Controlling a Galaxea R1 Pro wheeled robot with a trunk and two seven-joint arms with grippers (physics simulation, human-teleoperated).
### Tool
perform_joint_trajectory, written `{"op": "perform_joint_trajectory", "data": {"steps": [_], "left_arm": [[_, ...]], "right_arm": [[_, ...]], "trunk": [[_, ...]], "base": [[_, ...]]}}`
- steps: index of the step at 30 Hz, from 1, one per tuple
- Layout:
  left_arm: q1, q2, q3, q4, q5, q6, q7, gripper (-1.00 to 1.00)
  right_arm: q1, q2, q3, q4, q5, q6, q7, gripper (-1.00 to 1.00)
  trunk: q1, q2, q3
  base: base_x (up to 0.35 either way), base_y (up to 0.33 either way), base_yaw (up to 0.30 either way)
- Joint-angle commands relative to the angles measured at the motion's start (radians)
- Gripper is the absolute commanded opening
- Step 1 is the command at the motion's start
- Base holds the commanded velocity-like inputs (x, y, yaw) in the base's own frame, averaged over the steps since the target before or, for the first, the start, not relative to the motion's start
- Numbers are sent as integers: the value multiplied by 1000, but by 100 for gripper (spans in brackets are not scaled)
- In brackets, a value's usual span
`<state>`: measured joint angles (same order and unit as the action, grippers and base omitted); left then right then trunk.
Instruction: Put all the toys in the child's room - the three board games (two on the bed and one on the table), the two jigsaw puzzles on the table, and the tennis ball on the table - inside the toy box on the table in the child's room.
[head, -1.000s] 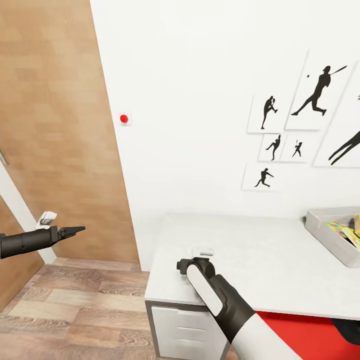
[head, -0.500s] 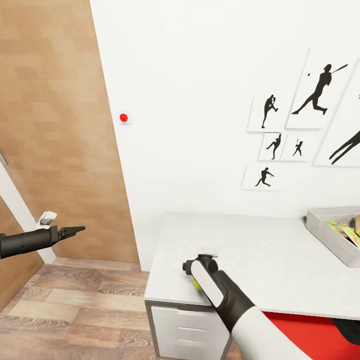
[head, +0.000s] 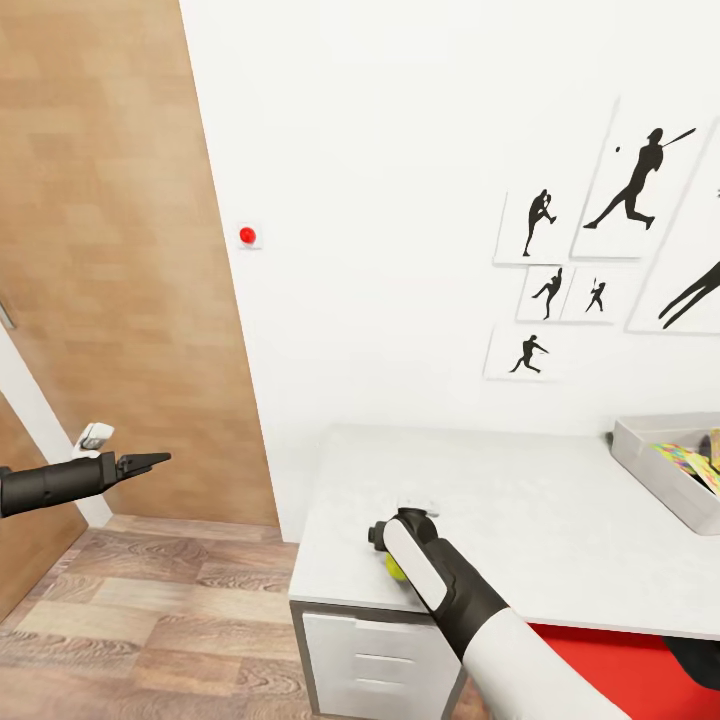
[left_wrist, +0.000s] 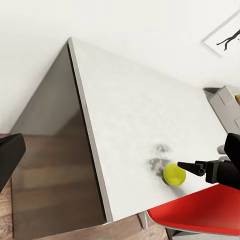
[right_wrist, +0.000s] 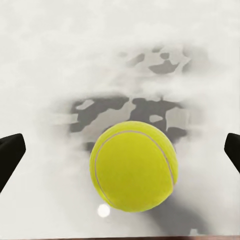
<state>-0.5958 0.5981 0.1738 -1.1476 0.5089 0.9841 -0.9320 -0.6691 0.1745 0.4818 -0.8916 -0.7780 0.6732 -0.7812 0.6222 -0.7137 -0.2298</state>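
A yellow tennis ball lies on the pale mottled table near its front left corner. My right gripper hangs over it, open, with one black fingertip on each side and clear of the ball. In the head view the ball peeks out beside my right wrist. The left wrist view has the ball next to the right gripper. The grey toy box stands at the table's right end with a colourful puzzle box inside. My left gripper is open and empty over the floor, left of the table.
A wooden door stands at the left and wood-plank floor lies below it. The white wall carries baseball posters. White drawers sit under the table's left end, and a red chair seat is tucked under its front edge.
My right wrist has shifted slightly right, and the tennis ball now shows beside it. The left arm has not moved.
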Motion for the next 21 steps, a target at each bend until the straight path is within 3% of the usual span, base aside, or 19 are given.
{"op": "perform_joint_trajectory", "data": {"steps": [1, 9, 15, 21], "left_arm": [[-1, 0, 0, 0, -1, 4, -4, 100], [-1, 0, 1, 0, -2, 4, -4, 100], [-1, 0, 1, 0, -2, 4, -4, 100], [-1, 0, 1, 0, -1, 4, -4, 100]], "right_arm": [[-1, 0, 2, 0, -7, 2, -9, 100], [-3, 0, 1, 45, -7, 3, -8, 100], [-4, 0, 1, 65, -7, 3, -8, 100], [-4, 0, -3, 83, -9, 2, -7, 100]], "trunk": [[0, -1, -2], [0, -1, -2], [23, -43, -20], [23, -43, -20]], "base": [[0, 0, 0], [0, 0, 0], [0, 0, 0], [0, 0, 0]]}}
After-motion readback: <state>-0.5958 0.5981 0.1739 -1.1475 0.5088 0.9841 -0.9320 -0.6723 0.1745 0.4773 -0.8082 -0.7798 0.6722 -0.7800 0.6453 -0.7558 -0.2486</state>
